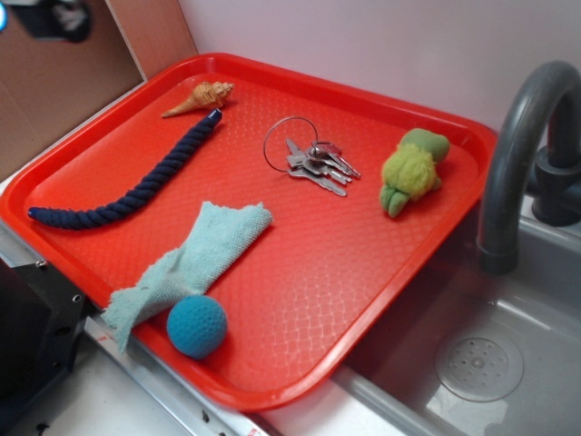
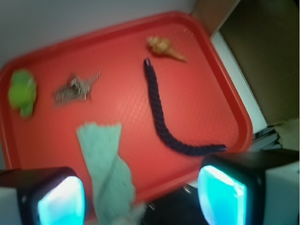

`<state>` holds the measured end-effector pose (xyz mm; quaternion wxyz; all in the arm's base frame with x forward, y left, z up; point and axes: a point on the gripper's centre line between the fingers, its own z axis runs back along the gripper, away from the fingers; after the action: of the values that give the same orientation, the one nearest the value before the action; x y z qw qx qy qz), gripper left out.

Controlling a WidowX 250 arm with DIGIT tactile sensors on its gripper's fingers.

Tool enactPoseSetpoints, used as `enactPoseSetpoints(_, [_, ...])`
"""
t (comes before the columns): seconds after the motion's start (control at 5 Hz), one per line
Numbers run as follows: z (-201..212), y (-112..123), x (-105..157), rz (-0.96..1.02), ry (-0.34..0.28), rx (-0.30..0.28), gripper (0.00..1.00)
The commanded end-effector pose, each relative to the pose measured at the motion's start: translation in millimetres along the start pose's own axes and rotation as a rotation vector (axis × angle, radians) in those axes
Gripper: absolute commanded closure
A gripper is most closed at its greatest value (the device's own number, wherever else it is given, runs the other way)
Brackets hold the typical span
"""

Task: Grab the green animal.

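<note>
Hovering spread and empty over the near edge of the red tray (image 2: 225, 79): claw (image 2: 140, 197). Lying at the far right (beside the keys (image 1: 313, 159)): green animal (image 1: 411, 170).

The tray (image 1: 109, 127) is seen as glossy red plastic with a fine dimpled texture; the green animal (image 1: 413, 170) is made of fuzzy plush, its head of smoother cloth; the keys (image 1: 318, 163) and their ring are of bright metal; the rope (image 1: 127, 186) is of twisted navy cord, matt; the cloth (image 1: 195, 259) is a pale teal nubby weave; the ball (image 1: 196, 326) is dimpled rubber; the shell (image 1: 201, 97) is ridged and hard; the faucet (image 1: 517, 154) is of matt grey finish; the pincer (image 2: 140, 199) pads are shown glossy.
</note>
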<state>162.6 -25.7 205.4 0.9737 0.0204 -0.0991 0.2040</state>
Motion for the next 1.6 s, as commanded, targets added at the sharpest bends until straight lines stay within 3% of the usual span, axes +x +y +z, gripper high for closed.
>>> enactPoseSetpoints(0.0, [-28,-47,33,-0.011,-0.138,-0.063,0.00])
enactPoseSetpoints(0.2, [-49,-78,54,-0.019,-0.190,-0.079,0.00])
enactPoseSetpoints(0.4, [-71,-104,64,-0.075,-0.186,-0.111,0.00])
enactPoseSetpoints(0.6, [-91,-128,73,-0.122,-0.163,-0.194,0.00])
enactPoseSetpoints(0.8, [-109,-143,83,-0.148,-0.116,-0.237,0.00])
enactPoseSetpoints(1.4, [-174,-171,88,-0.255,0.018,-0.302,0.00])
